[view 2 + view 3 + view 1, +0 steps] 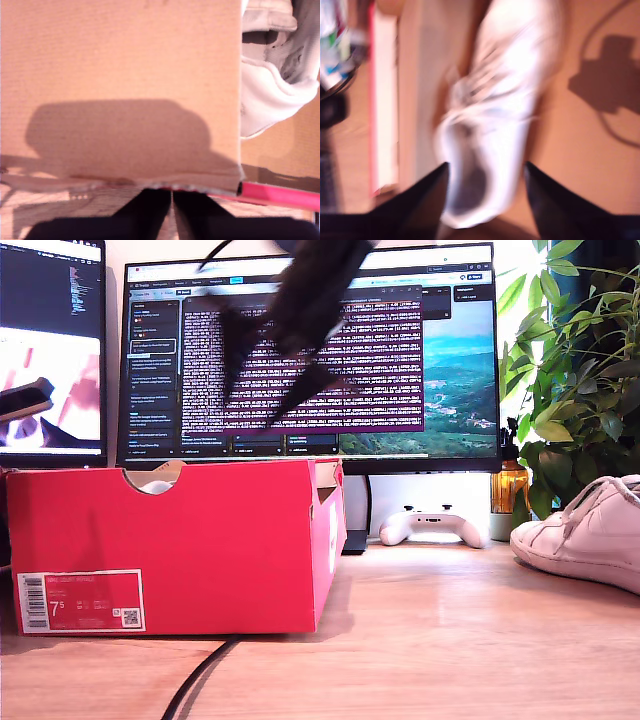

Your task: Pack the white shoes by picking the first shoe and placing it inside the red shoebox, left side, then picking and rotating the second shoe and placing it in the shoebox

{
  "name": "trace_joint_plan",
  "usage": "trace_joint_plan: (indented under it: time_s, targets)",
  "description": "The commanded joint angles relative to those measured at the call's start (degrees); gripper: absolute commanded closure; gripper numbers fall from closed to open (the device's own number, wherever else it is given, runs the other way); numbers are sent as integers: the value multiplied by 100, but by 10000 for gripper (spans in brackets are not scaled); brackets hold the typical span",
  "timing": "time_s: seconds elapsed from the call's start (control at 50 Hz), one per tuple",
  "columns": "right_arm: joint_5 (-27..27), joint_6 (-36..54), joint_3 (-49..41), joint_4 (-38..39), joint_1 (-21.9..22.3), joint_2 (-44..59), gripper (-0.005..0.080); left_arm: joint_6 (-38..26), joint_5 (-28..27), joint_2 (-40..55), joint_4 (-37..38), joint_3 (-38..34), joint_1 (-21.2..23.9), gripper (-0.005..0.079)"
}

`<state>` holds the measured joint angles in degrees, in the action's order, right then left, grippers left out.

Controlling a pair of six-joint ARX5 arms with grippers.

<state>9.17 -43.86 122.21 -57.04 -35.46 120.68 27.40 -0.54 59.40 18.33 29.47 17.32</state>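
You'd see one white shoe (272,95) lying inside the red shoebox (200,540), which sat at 8 o'clock in the exterior view. The other white shoe (590,530) was on the tabletop (450,640) at 3 o'clock, well apart. My first end effector (172,194) was closed and empty at the edge of the box's cardboard flap. My second end effector (486,169) was spread wide, straddling the blurred shoe's heel.

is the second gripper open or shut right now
Open: my second gripper has its fingers spread wide, with the white shoe showing between them.
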Motion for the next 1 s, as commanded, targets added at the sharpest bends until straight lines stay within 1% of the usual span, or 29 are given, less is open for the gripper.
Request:
trace_joint_plan:
  time_s: [0.0, 0.08, 0.18, 0.26, 0.28, 0.42, 0.54, 0.64, 0.78, 0.92, 0.98]
  targets:
    - [-393, -197, 76, -238, 13, -177, 240, -42, -4, 28, -35, 22, 9, 761]
    - [-1019, -564, 90, -638, 131, -247, 240, -42, -4, 28, -33, 22, 9, 761]
    - [-1685, -1261, 90, -1419, 313, -299, 240, -42, -4, 28, -35, 22, 9, 761]
    - [-2100, -1611, 90, -2098, 444, -299, 240, -42, -4, 28, -35, 22, 9, 761]
    - [-2164, -1657, 79, -2120, 472, -299, 240, -42, -4, 28, -35, 22, 9, 761]
    - [-2214, -1709, 66, -2120, 608, -330, 240, -42, -4, 28, -35, 22, 9, 761]
    - [-2498, -1727, 61, -2144, 658, -378, 240, -42, -4, 28, -35, 22, 9, 761]
    - [-2588, -1757, -57, -2149, 780, -531, 240, -42, -4, 28, -35, 22, 9, 761]
    - [-2785, -1982, -466, -2149, 940, -892, 230, -42, -4, 28, -35, 22, 11, 761]
    - [-2841, -2194, -1045, -2149, 1158, -1316, 219, -42, -4, 28, -33, 22, 9, 761]
    - [-2916, -2450, -1309, -2149, 1239, -1508, 213, -42, -4, 28, -35, 22, 9, 761]
